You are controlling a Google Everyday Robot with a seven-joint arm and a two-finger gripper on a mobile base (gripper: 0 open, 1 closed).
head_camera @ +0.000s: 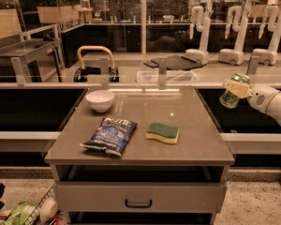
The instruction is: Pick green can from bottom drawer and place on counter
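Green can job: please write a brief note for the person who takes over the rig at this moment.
Pincer: shut on the green can, held slightly tilted in the air just beyond the right edge of the counter, above its top.
Counter: carries a white bowl, a blue snack bag and a sponge; its right part looks free.
Done: can is out of the drawer and gripped.
Left: bring the can over the counter, set it down upright, probably on the right part, and release.

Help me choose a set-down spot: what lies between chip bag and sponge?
Only bare counter separates chip bag and sponge, in the camera view. The gripper holds the green can right of the counter.
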